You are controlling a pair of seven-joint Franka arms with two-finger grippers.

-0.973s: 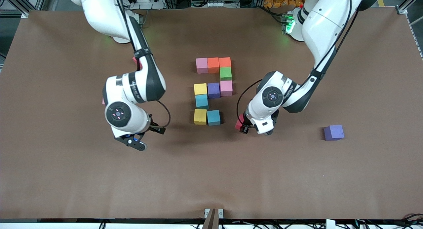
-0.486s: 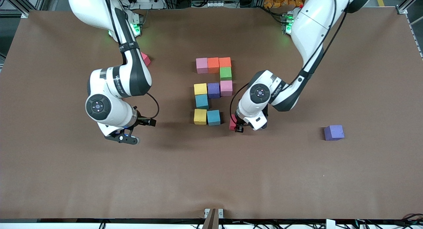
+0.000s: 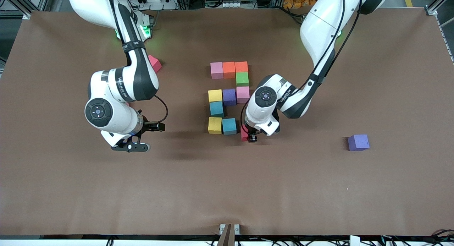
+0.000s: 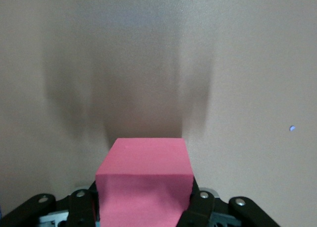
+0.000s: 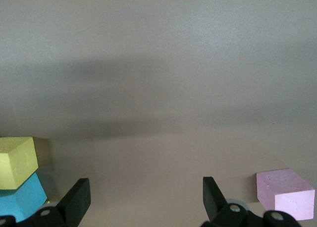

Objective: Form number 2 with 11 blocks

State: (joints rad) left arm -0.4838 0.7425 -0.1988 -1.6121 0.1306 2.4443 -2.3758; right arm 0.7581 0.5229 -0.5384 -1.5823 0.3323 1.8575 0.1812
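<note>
While the left gripper pinches a red block between its fingers, it hangs over the middle of the worktop, just beside the teal block that ends the lowest row of the number 2, on the side toward the left arm's end of the table. In the left wrist view the red cube fills the space between the two black pads, with bare brown surface ahead of it.

That digit lies at the centre of the worktop. Its row nearest the robots' edge reads pink, orange, orange. A green block sits next below the last orange one, then a middle row of yellow, purple and pink. A teal cube follows under the yellow one, and the lowest row holds a yellow block and the teal one beside it.

A loose purple block rests well apart, toward the left arm's end of the worktop. Another red block lies near the right arm's base, partly covered by that arm.

The right gripper hovers over bare worktop toward the right arm's end, its fingers spread wide with nothing between them. Its wrist view shows a yellow cube, a teal cube and a pink cube.
</note>
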